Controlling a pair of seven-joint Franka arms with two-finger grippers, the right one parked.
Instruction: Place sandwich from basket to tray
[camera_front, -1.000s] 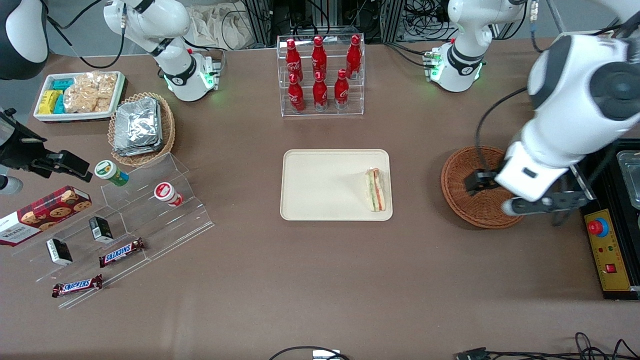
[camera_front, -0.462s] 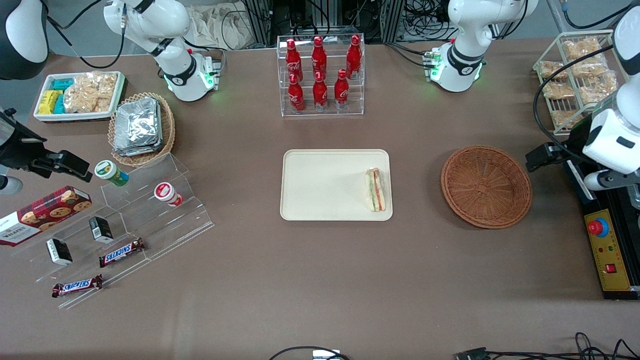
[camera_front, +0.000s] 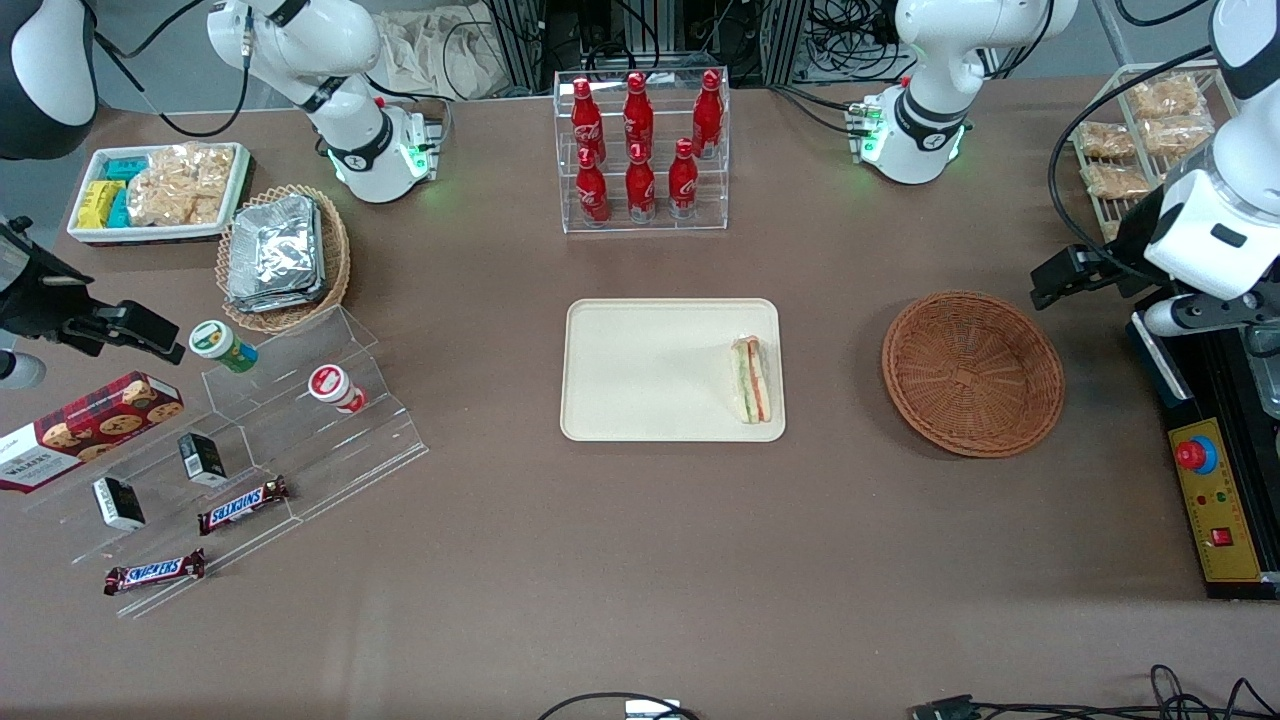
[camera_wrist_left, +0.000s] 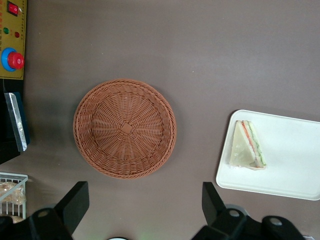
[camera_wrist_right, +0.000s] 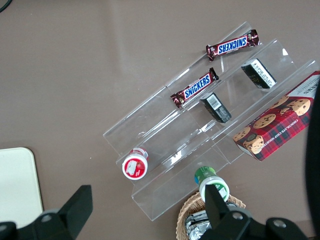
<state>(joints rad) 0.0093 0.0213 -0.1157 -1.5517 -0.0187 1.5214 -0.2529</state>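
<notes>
The little three-cornered white-bread sandwich (camera_front: 752, 379) lay on the flat cream tray (camera_front: 640, 400). The black gripper (camera_wrist_left: 145, 210) hung wide open, holding nothing, above the table near the round brown wicker basket (camera_front: 972, 372).

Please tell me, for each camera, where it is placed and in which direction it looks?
Front view: high, facing both arms, overlooking the table; the gripper is raised near the basket.
Left wrist view: on the working arm, looking straight down at basket, sandwich and tray; gripper open.
Right wrist view: on the parked arm, looking down at Snickers bars.
Front and left wrist views share basket, sandwich, tray.
</notes>
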